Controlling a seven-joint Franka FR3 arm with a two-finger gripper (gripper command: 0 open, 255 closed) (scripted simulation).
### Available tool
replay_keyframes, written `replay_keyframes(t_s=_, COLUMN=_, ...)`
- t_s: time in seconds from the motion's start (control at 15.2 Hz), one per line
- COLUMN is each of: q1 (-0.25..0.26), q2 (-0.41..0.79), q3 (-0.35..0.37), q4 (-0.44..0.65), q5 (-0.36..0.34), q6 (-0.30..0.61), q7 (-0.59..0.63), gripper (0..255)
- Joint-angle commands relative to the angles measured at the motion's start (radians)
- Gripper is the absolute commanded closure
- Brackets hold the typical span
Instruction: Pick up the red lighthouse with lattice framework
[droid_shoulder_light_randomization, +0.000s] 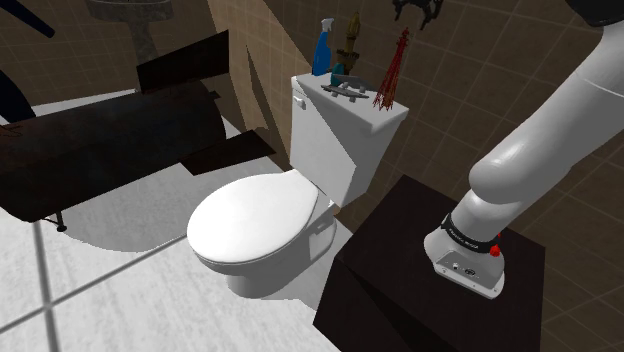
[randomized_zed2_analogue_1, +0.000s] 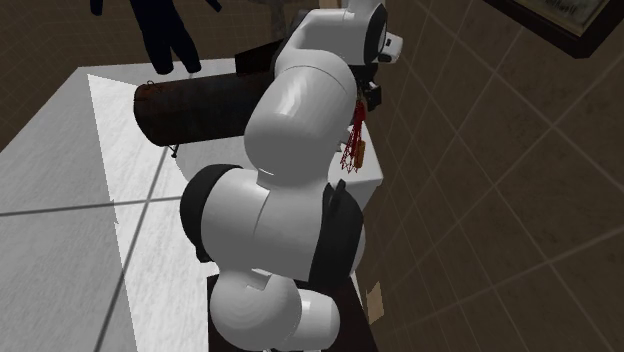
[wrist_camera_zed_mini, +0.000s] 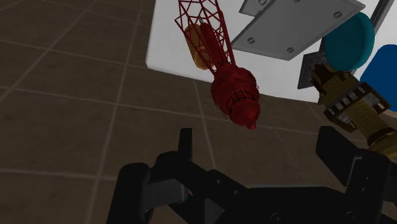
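The red lattice lighthouse (droid_shoulder_light_randomization: 391, 72) stands upright on the white toilet tank lid (droid_shoulder_light_randomization: 312, 88), at the end nearest the arm. In the wrist view I look down on the lighthouse (wrist_camera_zed_mini: 216, 51), and its rounded top points toward the gripper (wrist_camera_zed_mini: 264, 156). The gripper's two black fingers (wrist_camera_zed_mini: 184, 149) stand wide apart, open and holding nothing. The gripper (droid_shoulder_light_randomization: 418, 9) hangs just above the lighthouse's tip, apart from it. In the second exterior view most of the lighthouse (randomized_zed2_analogue_1: 352, 142) shows just right of the arm.
A blue spray bottle (droid_shoulder_light_randomization: 322, 50), a brown-gold figure (droid_shoulder_light_randomization: 350, 45) and a flat grey metal piece (droid_shoulder_light_randomization: 350, 90) share the tank lid. Below is the toilet bowl with its lid shut (droid_shoulder_light_randomization: 255, 225). A dark cylinder with fins lies at the shoulder view's left. A tiled wall is close behind the tank.
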Motion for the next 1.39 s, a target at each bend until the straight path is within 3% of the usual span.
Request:
replay_keyframes(t_s=0.0, q1=-0.004, q2=-0.001, q3=-0.003, q4=-0.018, q5=-0.003, q6=0.021, q7=0.010, gripper=0)
replay_keyframes(t_s=0.46, q1=-0.005, q2=-0.010, q3=-0.004, q4=-0.103, q5=-0.009, q6=0.097, q7=0.020, gripper=0)
replay_keyframes(t_s=0.53, q1=-0.005, q2=-0.010, q3=-0.004, q4=-0.103, q5=-0.009, q6=0.097, q7=0.019, gripper=255)
replay_keyframes(t_s=1.12, q1=-0.005, q2=-0.009, q3=-0.004, q4=-0.103, q5=-0.009, q6=0.097, q7=0.020, gripper=255)
replay_keyframes(t_s=1.32, q1=-0.004, q2=-0.006, q3=-0.003, q4=-0.058, q5=-0.006, q6=0.056, q7=0.015, gripper=255)
